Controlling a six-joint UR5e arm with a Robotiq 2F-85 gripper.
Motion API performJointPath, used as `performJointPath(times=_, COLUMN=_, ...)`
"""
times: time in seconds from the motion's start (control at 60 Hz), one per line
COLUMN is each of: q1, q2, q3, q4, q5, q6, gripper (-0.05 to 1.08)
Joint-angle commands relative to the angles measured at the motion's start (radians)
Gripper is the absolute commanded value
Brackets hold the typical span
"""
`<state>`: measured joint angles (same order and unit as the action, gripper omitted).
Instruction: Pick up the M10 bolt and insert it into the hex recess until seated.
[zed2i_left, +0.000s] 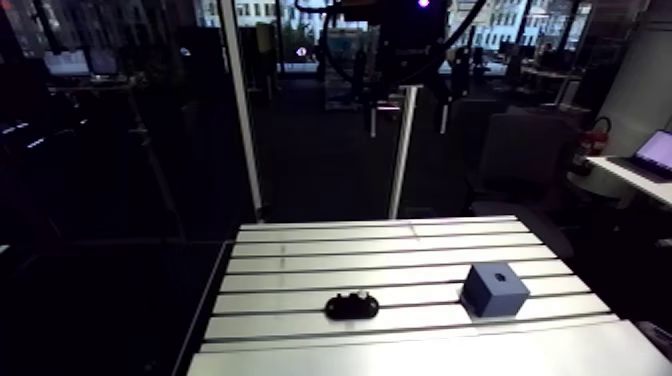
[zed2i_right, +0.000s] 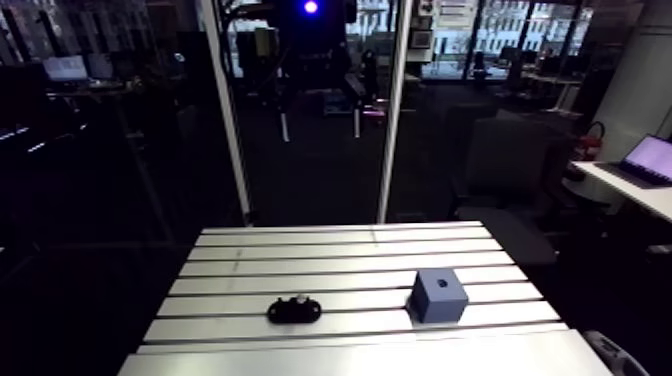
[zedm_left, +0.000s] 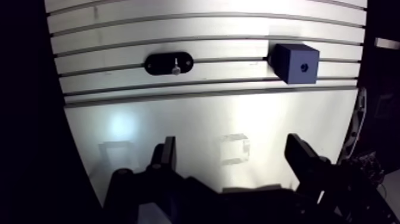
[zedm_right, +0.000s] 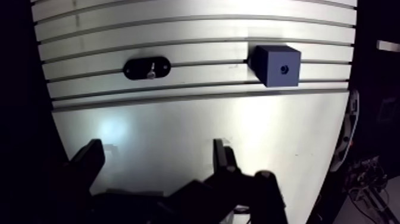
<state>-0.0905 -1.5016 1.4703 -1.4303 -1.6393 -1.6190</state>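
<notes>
With gripper (zedm_left: 232, 149) spread and empty, advance ahead to bolt (zedm_left: 176, 68) on holder (zedm_left: 158, 63); centre over it, descend plumb, clear of block (zedm_left: 294, 62).

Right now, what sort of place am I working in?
Likely a robotics test bench: a slotted aluminium table, a black holder with a bolt in it, and a blue block with a recess.

No readable text, labels or numbers on anything in view
</notes>
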Motion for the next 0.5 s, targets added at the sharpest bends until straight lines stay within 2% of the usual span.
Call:
performJointPath(times=0.017, q1=0.002, q2=0.016, q3=-0.008, q4=0.000, q5=-0.002, q6=0.000, gripper=0.01)
performJointPath(times=0.5, q1=0.003, q2=0.018, q3=-0.015, q4=0.000, q5=-0.001, q6=0.000, gripper=0.01)
